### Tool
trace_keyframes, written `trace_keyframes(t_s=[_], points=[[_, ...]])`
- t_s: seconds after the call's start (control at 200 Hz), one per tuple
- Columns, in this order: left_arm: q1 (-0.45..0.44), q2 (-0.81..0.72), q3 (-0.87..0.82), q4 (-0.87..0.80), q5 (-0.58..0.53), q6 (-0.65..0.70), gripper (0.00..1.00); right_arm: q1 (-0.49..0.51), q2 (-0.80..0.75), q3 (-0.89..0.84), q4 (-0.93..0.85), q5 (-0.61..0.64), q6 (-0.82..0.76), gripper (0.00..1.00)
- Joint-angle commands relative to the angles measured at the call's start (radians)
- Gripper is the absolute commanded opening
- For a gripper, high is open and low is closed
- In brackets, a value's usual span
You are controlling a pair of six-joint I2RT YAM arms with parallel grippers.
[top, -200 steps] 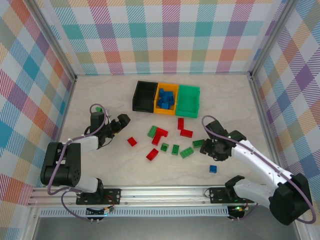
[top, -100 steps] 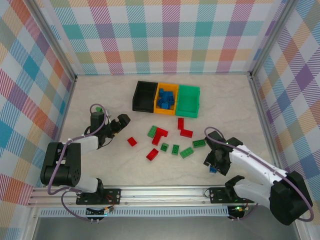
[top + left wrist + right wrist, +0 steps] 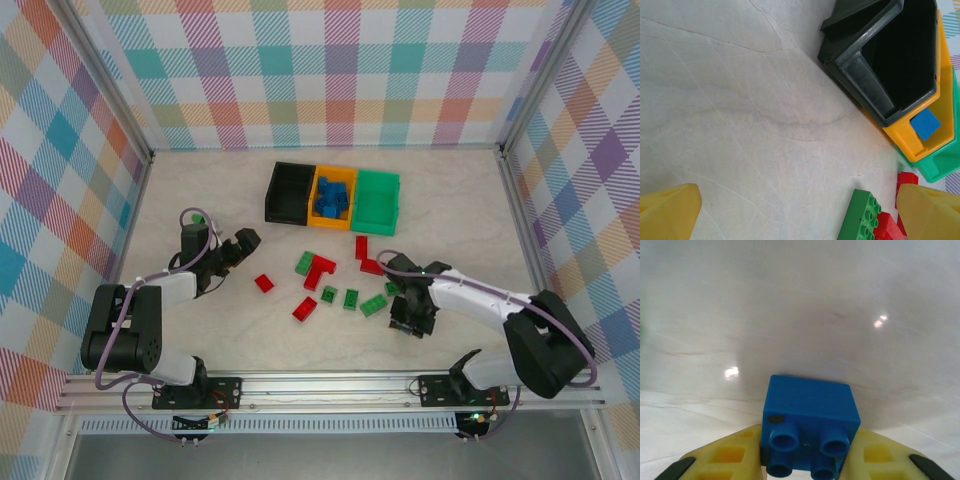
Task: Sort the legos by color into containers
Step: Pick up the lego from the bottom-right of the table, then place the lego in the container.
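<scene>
My right gripper [image 3: 807, 462] is shut on a small blue lego [image 3: 810, 405], pinched between both yellow fingers just above the tabletop. From above, that gripper [image 3: 408, 322] sits right of the loose bricks and hides the blue lego. Red legos [image 3: 320, 268] and green legos [image 3: 373, 305] lie scattered mid-table. The containers stand in a row at the back: black [image 3: 288, 192], orange [image 3: 348, 180] holding blue legos, green [image 3: 377, 200]. My left gripper [image 3: 236, 250] is open with nothing in it, left of the pile. Its wrist view shows the black bin [image 3: 855, 60] and a green lego [image 3: 860, 217].
A single red brick [image 3: 264, 283] lies nearest the left gripper. Checkered walls enclose the table on three sides, and a metal rail [image 3: 330, 385] runs along the near edge. Bare tabletop stretches between the left gripper and the bins.
My right gripper dropped onto the blue lego near the front edge, shut on it, and shifted left with it. The left arm stayed still.
</scene>
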Motion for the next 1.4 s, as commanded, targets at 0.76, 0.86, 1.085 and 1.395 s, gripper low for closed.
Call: trace_keyframes(t_s=[0.76, 0.86, 1.085, 1.395], points=[[0.073, -0.459, -0.079, -0.288, -0.45, 0.063, 1.0, -0.117, 0.914, 1.564, -0.072, -0.003, -0.411, 0.39], [0.073, -0.417, -0.07, -0.273, -0.424, 0.066, 1.0, -0.135, 1.058, 1.801, -0.184, -0.041, -0.426, 0.57], [0.072, -0.33, -0.066, -0.202, -0.324, 0.067, 1.0, -0.135, 0.956, 1.631, -0.169, -0.059, -0.453, 0.59], [0.042, -0.269, -0.158, 0.133, -0.083, 0.032, 1.0, -0.118, 0.465, 0.906, 0.072, -0.113, -0.497, 0.58]])
